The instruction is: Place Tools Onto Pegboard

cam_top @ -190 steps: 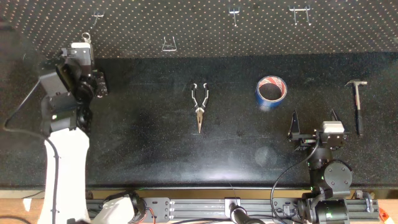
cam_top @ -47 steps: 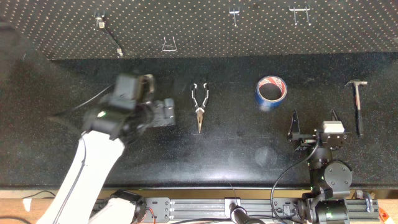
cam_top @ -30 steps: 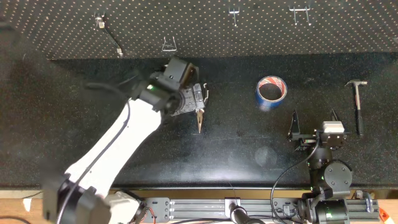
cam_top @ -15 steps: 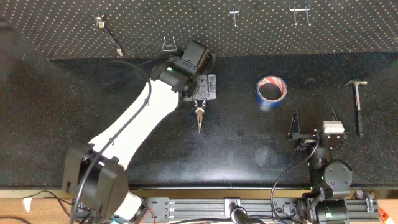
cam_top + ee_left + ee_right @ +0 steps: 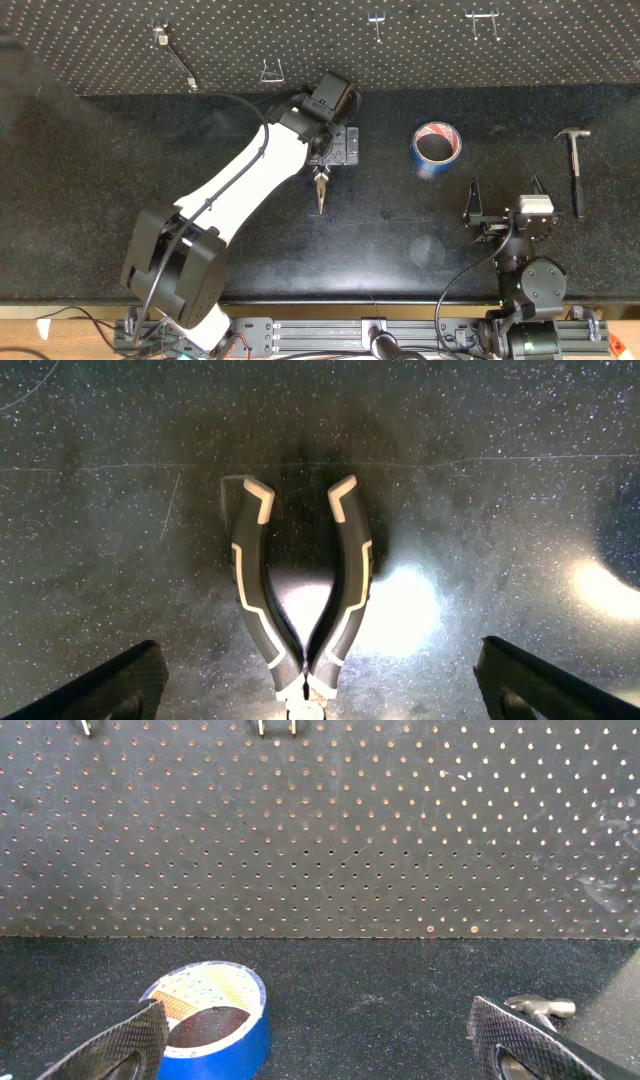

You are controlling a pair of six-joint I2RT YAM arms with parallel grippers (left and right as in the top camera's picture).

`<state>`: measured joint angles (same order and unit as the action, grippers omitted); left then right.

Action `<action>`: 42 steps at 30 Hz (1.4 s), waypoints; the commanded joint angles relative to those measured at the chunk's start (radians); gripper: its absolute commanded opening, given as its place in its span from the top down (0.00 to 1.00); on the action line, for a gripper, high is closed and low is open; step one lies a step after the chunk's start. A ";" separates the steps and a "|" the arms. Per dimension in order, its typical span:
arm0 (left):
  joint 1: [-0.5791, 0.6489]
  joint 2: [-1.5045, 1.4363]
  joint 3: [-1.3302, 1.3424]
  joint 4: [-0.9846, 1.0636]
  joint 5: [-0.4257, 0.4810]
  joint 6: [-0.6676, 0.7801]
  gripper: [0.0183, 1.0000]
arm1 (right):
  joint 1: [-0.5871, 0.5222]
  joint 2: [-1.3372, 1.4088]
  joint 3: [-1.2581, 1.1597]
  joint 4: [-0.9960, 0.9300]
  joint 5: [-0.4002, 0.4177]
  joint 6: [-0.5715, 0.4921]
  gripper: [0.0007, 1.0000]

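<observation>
Pliers (image 5: 320,193), grey and black handles with pale tips, lie flat on the black worktop (image 5: 100,200) just left of centre frame in the top view, nose toward the lower edge, handles spread apart toward the pegboard (image 5: 300,40). Left gripper (image 5: 335,145), on the white arm reaching diagonally from lower left, sits over the handle end; in the left wrist view its fingers (image 5: 100,685) stand wide apart on either side of the pliers (image 5: 300,590), gripping nothing and clear of both handles. Whether the fingertips touch the worktop cannot be told. Right gripper (image 5: 505,195), lower right of the top view, is parked close to its base with its two black fingers (image 5: 472,197) spread and nothing between them. Its wrist view looks across the surface at the pegboard (image 5: 320,830). Tape roll (image 5: 436,148), blue, lies on its side right of centre, well apart from the pliers and just above the right gripper; in the right wrist view the tape roll (image 5: 210,1015) lies near one finger. Hammer (image 5: 574,170), far right, lies flat with its head toward the pegboard and its dark handle toward the lower edge. Wire hook (image 5: 271,72), bare, hangs on the pegboard above the left gripper. Slim dark tool (image 5: 178,57) hangs from a hook at upper left.
</observation>
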<state>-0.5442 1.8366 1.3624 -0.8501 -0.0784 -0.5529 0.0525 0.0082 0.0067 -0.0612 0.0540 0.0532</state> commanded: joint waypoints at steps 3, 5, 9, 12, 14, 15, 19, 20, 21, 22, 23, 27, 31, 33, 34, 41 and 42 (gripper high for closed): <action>0.056 0.035 0.018 0.002 -0.023 0.008 0.00 | -0.005 -0.005 -0.002 -0.006 0.013 -0.014 0.02; 0.069 0.035 0.018 0.003 -0.023 0.009 0.00 | -0.005 -0.005 -0.002 -0.006 0.013 -0.014 0.02; 0.064 0.036 0.017 0.027 -0.002 0.040 0.00 | -0.005 -0.005 -0.002 -0.006 0.013 -0.014 0.02; 0.056 0.039 0.017 0.015 0.014 0.102 0.00 | -0.005 -0.005 -0.002 -0.006 0.013 -0.014 0.02; 0.049 0.060 0.017 0.008 0.012 0.102 0.00 | -0.005 -0.005 -0.002 -0.006 0.013 -0.014 0.02; 0.045 0.074 0.017 0.004 0.012 0.102 0.00 | -0.005 -0.005 -0.002 -0.006 0.013 -0.014 0.02; 0.034 0.091 0.017 0.012 0.003 0.029 0.00 | -0.005 -0.005 -0.002 -0.006 0.013 -0.014 0.02; 0.033 0.091 0.017 0.021 0.003 0.007 0.00 | -0.005 -0.005 -0.002 -0.006 0.013 -0.014 0.02; 0.032 0.091 0.017 0.029 0.003 -0.003 0.00 | -0.005 -0.005 -0.002 -0.006 0.013 -0.014 0.02; 0.033 0.091 0.017 0.035 0.000 -0.020 0.00 | -0.005 -0.005 -0.002 -0.006 0.013 -0.014 0.02; 0.033 0.091 0.017 0.043 0.000 -0.023 0.00 | -0.005 -0.005 -0.002 -0.006 0.013 -0.014 0.02; 0.033 0.114 0.017 0.056 0.004 -0.050 0.00 | -0.005 -0.005 -0.002 -0.006 0.013 -0.014 0.02; 0.033 0.122 0.017 0.055 0.004 -0.049 0.00 | -0.005 -0.005 -0.002 -0.006 0.013 -0.014 0.02; 0.033 0.125 0.017 0.055 0.004 -0.049 0.00 | -0.005 -0.005 -0.002 -0.006 0.013 -0.014 0.02; 0.033 0.129 0.017 0.055 0.004 -0.049 0.00 | -0.005 -0.005 -0.002 -0.006 0.013 -0.014 0.02; 0.033 0.135 0.017 0.055 0.003 -0.049 0.00 | -0.005 -0.005 -0.002 -0.006 0.013 -0.014 0.02; 0.033 0.135 0.017 0.055 0.003 -0.049 0.00 | -0.005 -0.005 -0.002 -0.006 0.013 -0.014 0.02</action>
<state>-0.5072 1.9469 1.3640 -0.7979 -0.0738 -0.5892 0.0525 0.0082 0.0067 -0.0612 0.0540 0.0532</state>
